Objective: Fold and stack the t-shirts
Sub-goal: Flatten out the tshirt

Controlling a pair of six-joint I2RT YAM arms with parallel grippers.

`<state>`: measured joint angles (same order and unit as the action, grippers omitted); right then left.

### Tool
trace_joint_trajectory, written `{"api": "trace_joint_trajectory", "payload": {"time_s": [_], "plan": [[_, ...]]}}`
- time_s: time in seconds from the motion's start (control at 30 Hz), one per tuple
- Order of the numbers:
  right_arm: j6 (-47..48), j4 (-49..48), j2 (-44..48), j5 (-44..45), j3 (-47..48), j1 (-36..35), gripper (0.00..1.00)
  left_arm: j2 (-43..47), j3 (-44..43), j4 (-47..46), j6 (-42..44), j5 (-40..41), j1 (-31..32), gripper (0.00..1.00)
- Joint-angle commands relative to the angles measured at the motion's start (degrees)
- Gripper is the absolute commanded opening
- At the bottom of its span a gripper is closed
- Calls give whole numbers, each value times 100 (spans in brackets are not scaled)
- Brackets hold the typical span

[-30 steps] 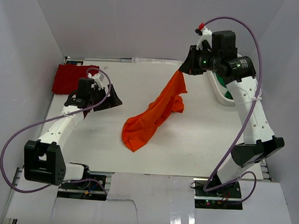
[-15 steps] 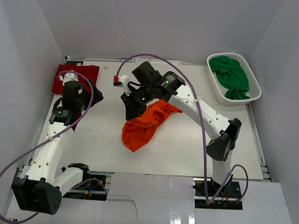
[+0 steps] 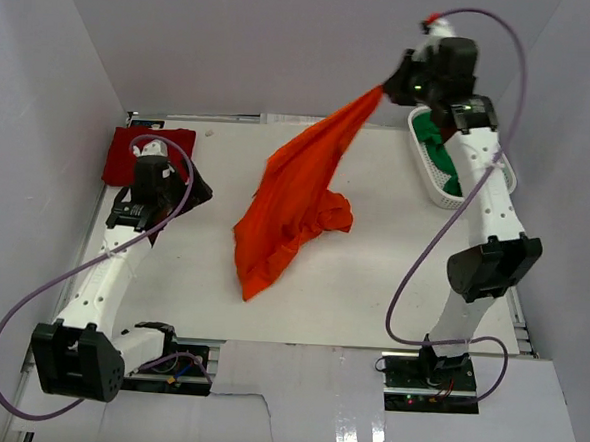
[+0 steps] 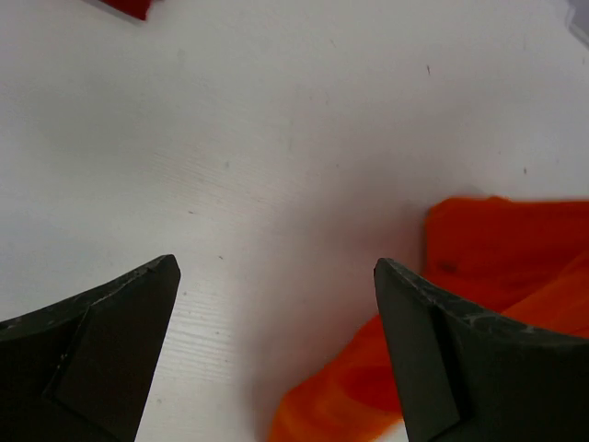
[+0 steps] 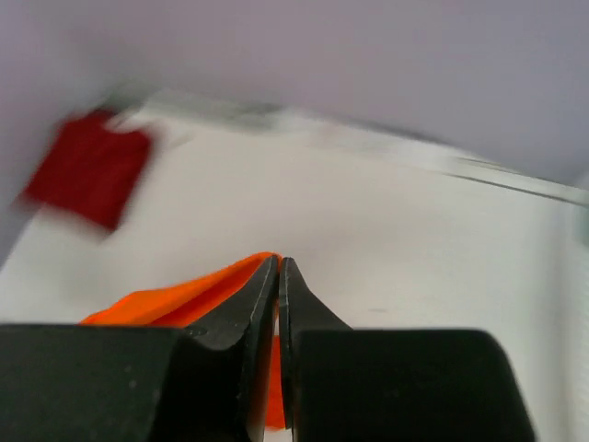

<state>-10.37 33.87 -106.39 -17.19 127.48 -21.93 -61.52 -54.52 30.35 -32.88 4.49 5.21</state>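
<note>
The orange t-shirt (image 3: pixel 291 211) hangs stretched in the air from one corner, and its lower part lies crumpled on the white table (image 3: pixel 372 276), near the middle. The top corner is pinched in the right gripper (image 3: pixel 387 88), which is raised high above the far right side of the table. In the right wrist view the two jaws of this gripper (image 5: pixel 279 262) are pressed together with a thin edge of the orange cloth (image 5: pixel 175 299) between them.

The left gripper (image 3: pixel 195 190) is over the left part of the table, apart from the orange t-shirt. In the left wrist view its fingers (image 4: pixel 110 322) stand wide apart with nothing between them, bare table and part of the orange cloth under them, and the rest of the cloth (image 4: pixel 497 239) lies to the right of them.

The dark red t-shirt (image 3: pixel 128 161) lies flat as a folded rectangle at the far left corner of the table, partly behind the left arm. The green t-shirt (image 3: pixel 432 152) is bunched inside the white mesh basket (image 3: pixel 427 194) at the far right, partly hidden by the right arm.
</note>
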Motion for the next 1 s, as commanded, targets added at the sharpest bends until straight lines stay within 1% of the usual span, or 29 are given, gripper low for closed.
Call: {"api": "trace_joint_trajectory", "payload": {"time_s": [0.0,0.03,0.07,0.1,0.17,0.2,0.23,0.3,0.33,0.37,0.4,0.43,0.47,0.5,0.57,0.6,0.63,0.67,0.7,0.73,0.8,0.83,0.87,0.9,0.93,0.97], "plan": [[-818,-1222,1391,3137,-599,1014,8,-422,-260,-240,607,-1318,67,98],[-739,-1216,1541,3848,-871,1181,8,-483,-304,-249,738,-1406,189,98],[-703,-1181,1751,4003,-961,1452,8,-502,-313,-284,818,-1485,260,98],[-642,-1137,1840,4039,-1040,1533,8,-476,-322,-353,880,-1504,452,98],[-501,-997,1868,3794,-1173,1630,8,-397,-287,-511,1125,-1600,655,98],[-484,-839,1806,3654,-1121,1631,8,-370,-296,-608,1196,-1696,865,98],[-483,-507,1728,3261,-955,1640,8,-379,-331,-626,1301,-1706,980,98],[-553,-145,1464,2855,-804,1631,8,-536,-454,-653,1407,-1750,1296,98],[-580,83,1385,2348,-760,1631,8,-606,-498,-662,1468,-1776,1394,98],[-641,155,1271,2143,-777,1613,8,-677,-541,-697,1504,-1837,1499,98],[-659,199,1218,1793,-882,1605,8,-973,-629,-793,1609,-2038,1857,98],[-659,208,1208,1720,-883,1587,8,-976,-630,-794,1679,-2040,1861,98],[-650,208,1200,1562,-970,1569,8,-1098,-795,-794,1758,-2023,2017,98],[-633,208,1199,1500,-1006,1543,8,-1230,-875,-794,1837,-1935,2410,98],[-545,251,1147,1464,-997,1517,8,-1669,-1051,-802,2100,-1558,2817,98],[-519,269,1129,1473,-980,1517,8,-1836,-1269,-802,2171,-1452,3132,98],[-484,313,1086,1525,-945,1517,8,-2220,-1385,-802,2207,-1295,3248,98],[-414,366,1059,1534,-866,1525,8,-2424,-1638,-829,2233,-1249,3388,98],[-387,392,1041,1569,-822,1525,8,-2592,-1684,-968,2251,-1266,3433,98],[-378,462,1015,1578,-717,1525,8,-2820,-1658,-1491,2286,-1458,3460,98],[-361,515,980,1561,-568,1534,8,-2979,-1483,-2266,2278,-1757,3460,98],[-352,559,945,1543,-479,1543,8,-3067,-1256,-2662,2269,-1933,3460,98],[-352,620,918,1543,-383,1543,8,-3286,-1193,-3423,2260,-2309,3460,98],[-360,708,909,1561,-295,1543,8,-3436,-1201,-3639,2243,-2426,3460,98],[-395,726,918,1604,-224,1560,8,-3594,-1401,-3772,2182,-2496,3460,98],[-404,718,944,1622,-224,1569,8,-3909,-1525,-3956,2164,-2671,3451,98]]}}
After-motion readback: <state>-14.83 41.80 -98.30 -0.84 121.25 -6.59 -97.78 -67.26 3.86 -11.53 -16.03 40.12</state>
